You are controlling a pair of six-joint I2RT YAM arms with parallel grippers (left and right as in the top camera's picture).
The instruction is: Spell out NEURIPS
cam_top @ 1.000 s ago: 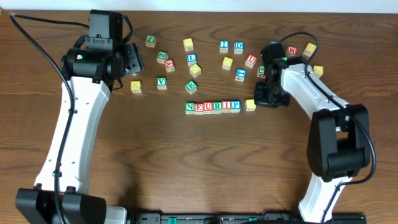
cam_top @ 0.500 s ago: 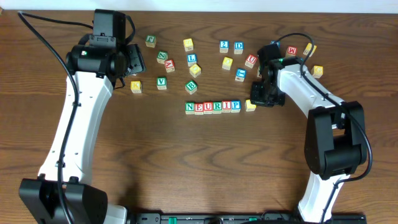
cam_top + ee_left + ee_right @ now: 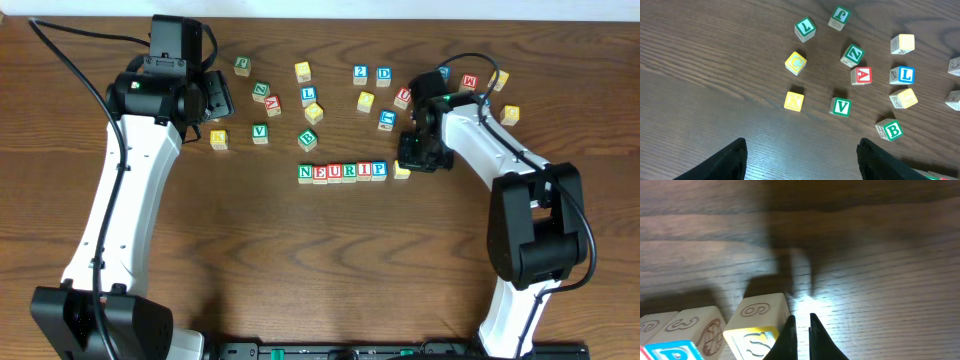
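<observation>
On the worktop (image 3: 300, 260), near its middle, six lettered cubes stand side by side in a straight row (image 3: 342, 171) reading N, E, U, R, I, P from left to right in the overhead view. The yellow-faced cube (image 3: 402, 170) sits just beyond the P end of that row, turned slightly out of line; whether it touches the P cube (image 3: 379, 169) cannot be told.

The right pincer (image 3: 801, 325) is clenched, its two fingertips pressed together with nothing between them. The tips stand low over the wood, close against the side of the yellow-faced cube that faces away from the row, and seem to touch it.

The left pincer (image 3: 801, 155) is released, its dark fingers (image 3: 732, 160) spread wide apart and holding nothing. It hovers over bare wood at the far left of the worktop, well apart from the row. Ahead of it lie scattered loose cubes, among them a yellow K cube (image 3: 793, 100) and a green V cube (image 3: 841, 106). More loose cubes are strewn along the far edge above the row.
</observation>
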